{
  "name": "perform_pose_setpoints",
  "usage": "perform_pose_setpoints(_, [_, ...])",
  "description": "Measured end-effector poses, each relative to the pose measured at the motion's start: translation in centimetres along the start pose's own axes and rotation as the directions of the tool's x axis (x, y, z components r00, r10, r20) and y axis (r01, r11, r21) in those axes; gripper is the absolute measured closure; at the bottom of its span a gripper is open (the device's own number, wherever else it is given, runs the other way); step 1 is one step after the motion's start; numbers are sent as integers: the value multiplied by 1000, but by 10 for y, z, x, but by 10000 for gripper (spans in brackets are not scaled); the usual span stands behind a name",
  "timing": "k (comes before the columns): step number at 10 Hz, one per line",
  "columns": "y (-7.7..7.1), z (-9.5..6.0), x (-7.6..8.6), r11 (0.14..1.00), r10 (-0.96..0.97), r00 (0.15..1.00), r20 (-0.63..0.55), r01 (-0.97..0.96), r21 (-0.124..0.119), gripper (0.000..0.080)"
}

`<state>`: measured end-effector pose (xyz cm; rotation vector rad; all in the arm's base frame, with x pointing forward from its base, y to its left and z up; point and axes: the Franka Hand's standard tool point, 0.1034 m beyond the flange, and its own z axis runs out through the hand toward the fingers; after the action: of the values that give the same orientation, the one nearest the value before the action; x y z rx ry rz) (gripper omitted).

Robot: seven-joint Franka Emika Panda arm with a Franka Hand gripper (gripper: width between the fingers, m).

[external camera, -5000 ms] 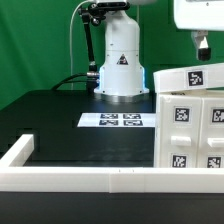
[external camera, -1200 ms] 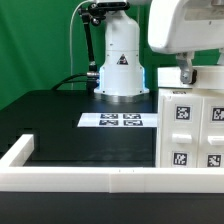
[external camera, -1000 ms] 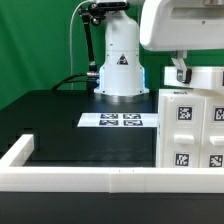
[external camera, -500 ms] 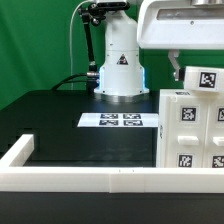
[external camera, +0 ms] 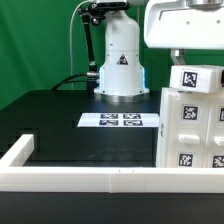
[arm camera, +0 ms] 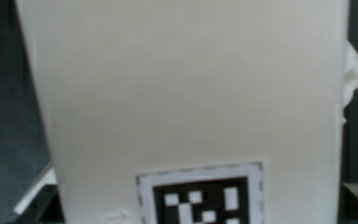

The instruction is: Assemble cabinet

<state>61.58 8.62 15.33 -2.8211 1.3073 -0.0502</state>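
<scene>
The cabinet point(external camera: 192, 128) stands on the black worktop point(external camera: 70, 135) at the exterior view's right, its far side cut off by the frame edge, so only part of its tagged white front shows. Above it hangs the arm's white wrist housing, also cropped at the top and right, and below that the tool point(external camera: 190, 72) reaches down to a white tagged piece point(external camera: 197, 78) that sits tilted just over the cabinet's top. One dark finger point(external camera: 178, 60) is visible beside that piece; the other is hidden behind it, so I cannot tell whether the tool is clamped on the piece or merely beside it. Whether the piece touches the cabinet top is also unclear. In the wrist view a broad white panel point(arm camera: 194, 100) fills nearly everything, blurred, with a tag point(arm camera: 202, 195) cut off at the picture's edge; the fingers are mostly masked by it. The marker board point(external camera: 112, 121) lies flat on the worktop in front of the robot's base point(external camera: 121, 62), and a long white rail point(external camera: 80, 178) borders the near edge.
</scene>
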Motion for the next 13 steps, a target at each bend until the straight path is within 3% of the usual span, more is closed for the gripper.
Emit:
perform_pose_setpoints(2, [-1,-1,0,961,274,962,5,-274,19,236])
perform_pose_setpoints(4, [-2,-1,0,877,480,877,18,-480,20,236])
perform_pose_setpoints(7, [-3,-2,0,661,750,661,36,-751,13,236])
perform_pose_setpoints(9, [-3,-2,0,539,841,539,45,-842,5,236])
perform_pose_setpoints(13, [2,1,3,463,884,460,82,-886,-12,236])
